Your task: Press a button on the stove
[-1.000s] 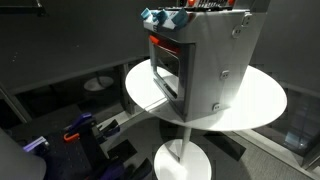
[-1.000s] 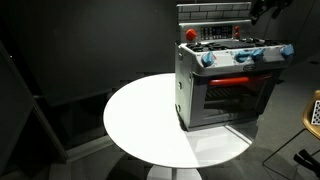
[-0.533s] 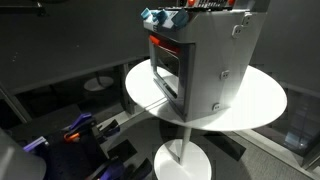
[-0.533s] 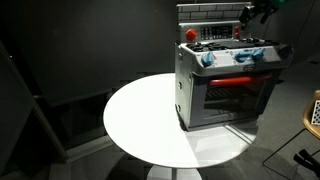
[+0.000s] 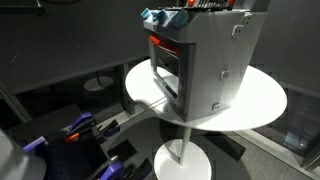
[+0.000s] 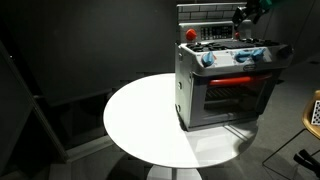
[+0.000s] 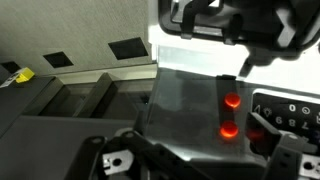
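Observation:
The stove [image 6: 228,85], a light-grey box with a red front band, dark oven window and blue knobs, stands on a round white table [image 6: 140,120]. It shows from its plain side in an exterior view [image 5: 215,60]. My gripper [image 6: 245,14] hangs above the stove's back top corner, apart from it. In the wrist view the gripper [image 7: 200,135] looks open and empty. Its dark fingers flank the grey stove top, where two red glowing buttons [image 7: 230,115] sit next to a dark control panel [image 7: 290,110].
The table's rim [image 5: 260,110] stands on a white pedestal base [image 5: 185,160]. Dark floor and walls surround it, with blue and red equipment [image 5: 80,130] low beside the table. A yellow object [image 6: 314,110] sits at the frame's edge.
My gripper has moved sideways and slightly down, from beyond the stove's edge to above its back top. The stove and table have not moved.

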